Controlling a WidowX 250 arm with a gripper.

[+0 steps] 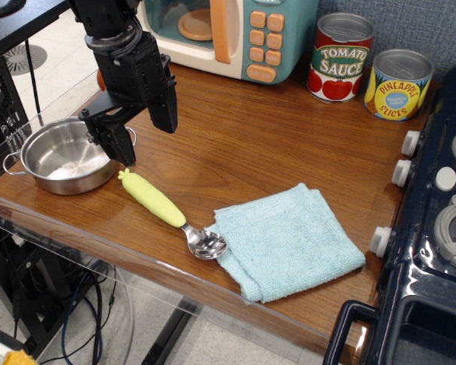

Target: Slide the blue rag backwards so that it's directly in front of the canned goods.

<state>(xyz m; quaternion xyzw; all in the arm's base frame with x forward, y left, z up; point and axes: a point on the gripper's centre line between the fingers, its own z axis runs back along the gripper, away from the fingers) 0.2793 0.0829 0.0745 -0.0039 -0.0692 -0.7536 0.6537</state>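
The blue rag (289, 239) lies folded near the table's front edge, right of centre. The canned goods stand at the back right: a red-and-green Tomato Sauce tin (340, 57) and a yellow-and-blue Pineapple Slices tin (399, 84), side by side. A wide stretch of bare wood separates the rag from the tins. My black gripper (144, 133) hangs at the left, above the table between the pot and the spoon's handle, well left of the rag. Its jaws stand apart and hold nothing.
A spoon with a yellow-green handle (153, 199) lies with its bowl touching the rag's left edge. A steel pot (68, 156) sits at the far left. A teal toy microwave (228, 34) stands at the back. A dark toy stove (441, 228) borders the right side.
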